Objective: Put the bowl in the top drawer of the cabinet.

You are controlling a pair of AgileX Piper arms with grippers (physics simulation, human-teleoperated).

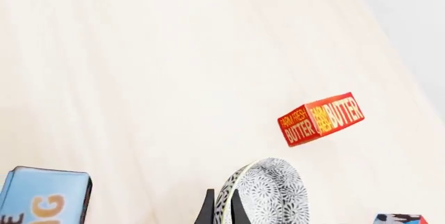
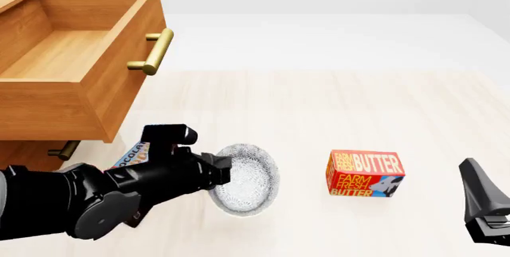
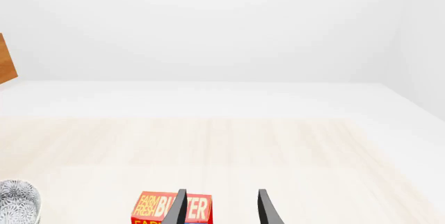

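**One bowl, two drawers, two boxes**

At the left stands one cabinet with two drawers; the top drawer is pulled out, the lower drawer only partly visible. One blue box lies under it. The left gripper pinches the rim of the single bowl, tilted on edge above the pale wooden table. One butter box stands further right. The right gripper has its fingers apart, holding nothing. The walls are plain white.

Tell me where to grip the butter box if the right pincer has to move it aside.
Grip the butter box across its two short ends, coming down from above with the open right pincer. It lies flat on the table, long face toward the camera, with bare table at both ends. The bowl to its left is already pinched in the left pincer.
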